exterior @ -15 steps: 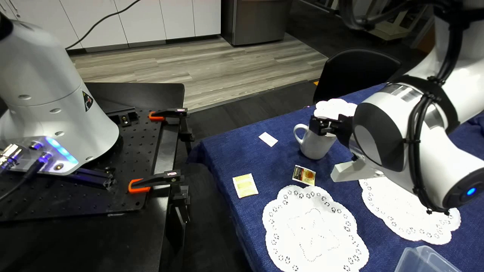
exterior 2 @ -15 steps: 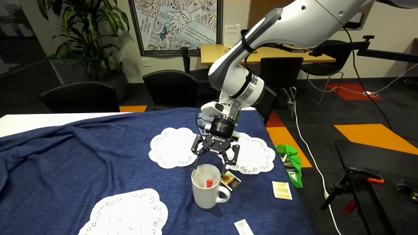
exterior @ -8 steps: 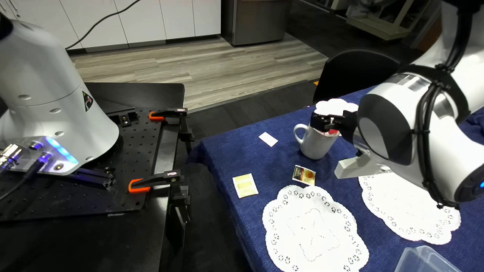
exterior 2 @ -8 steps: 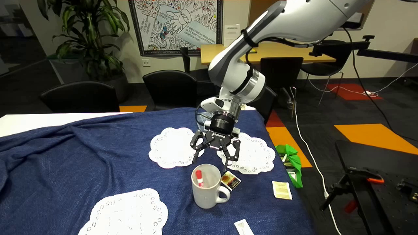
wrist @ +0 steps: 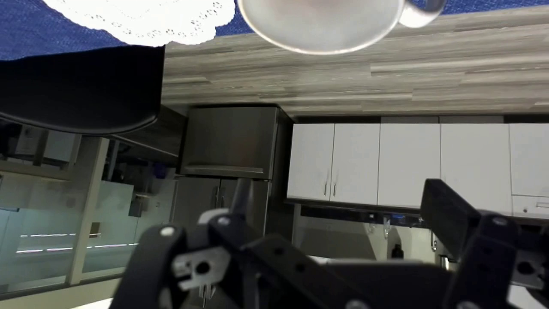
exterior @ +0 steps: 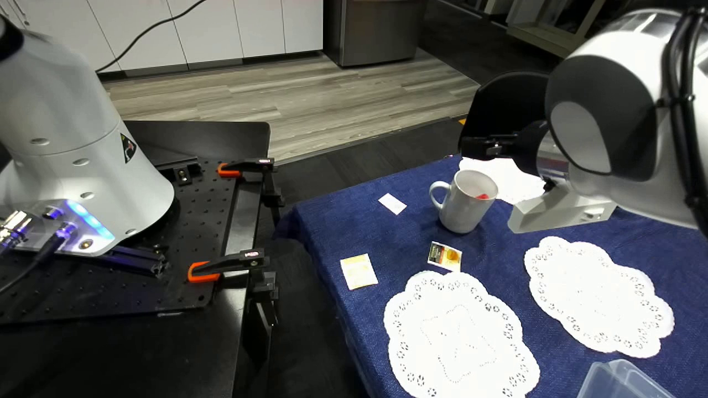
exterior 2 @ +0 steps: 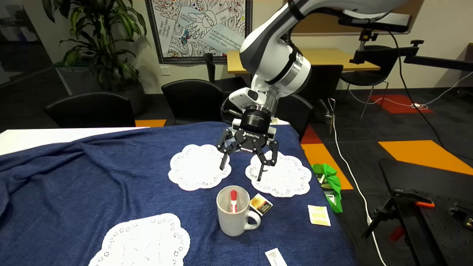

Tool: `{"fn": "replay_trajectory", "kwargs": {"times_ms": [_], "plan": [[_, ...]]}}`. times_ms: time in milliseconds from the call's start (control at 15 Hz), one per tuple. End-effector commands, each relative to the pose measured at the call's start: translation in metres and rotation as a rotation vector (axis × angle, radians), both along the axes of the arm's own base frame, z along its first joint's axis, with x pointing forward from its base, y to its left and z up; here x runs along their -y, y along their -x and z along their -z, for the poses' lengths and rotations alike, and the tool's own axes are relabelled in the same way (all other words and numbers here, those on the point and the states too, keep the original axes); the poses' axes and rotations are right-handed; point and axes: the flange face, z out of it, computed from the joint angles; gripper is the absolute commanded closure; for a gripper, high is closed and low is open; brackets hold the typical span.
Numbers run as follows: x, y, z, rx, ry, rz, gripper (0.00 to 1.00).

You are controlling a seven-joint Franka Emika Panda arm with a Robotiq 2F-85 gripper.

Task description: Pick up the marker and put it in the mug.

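The white mug (exterior 2: 231,224) stands upright on the blue tablecloth; it also shows in an exterior view (exterior: 463,213) and at the top edge of the wrist view (wrist: 321,25). The marker (exterior 2: 233,202) is inside the mug, its red end up and its whitish body against the inner wall. Its red end also shows inside the rim in an exterior view (exterior: 482,197). Its lower part is hidden by the mug. My gripper (exterior 2: 241,172) is open and empty, above and behind the mug, apart from it. Its spread fingers also show in the wrist view (wrist: 336,184).
White lace doilies (exterior: 462,337) (exterior 2: 199,168) lie around the mug. A yellow-and-dark card (exterior 2: 261,204) lies beside the mug, with a yellow card (exterior 2: 319,215) and a white card (exterior 2: 275,257) nearby. A clear plastic container (exterior: 619,381) stands at the table's edge. A black chair (exterior: 506,105) is behind.
My open gripper has risen and backed away from the mug's rim. The marker has shifted inside the mug and still leans against the inner wall. The mug has not moved.
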Motion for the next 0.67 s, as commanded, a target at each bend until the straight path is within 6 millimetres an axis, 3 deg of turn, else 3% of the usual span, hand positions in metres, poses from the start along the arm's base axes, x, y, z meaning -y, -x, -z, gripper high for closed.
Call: {"fn": "replay_trajectory", "kwargs": {"times_ms": [0, 333, 600], "plan": [[-0.013, 0.018, -0.05, 0.006, 0.039, -0.011, 0.0], [-0.027, 0.028, -0.1, 0.062, 0.071, -0.035, 0.0], [-0.036, 0.033, -0.127, 0.084, 0.083, -0.065, 0.0]]}}
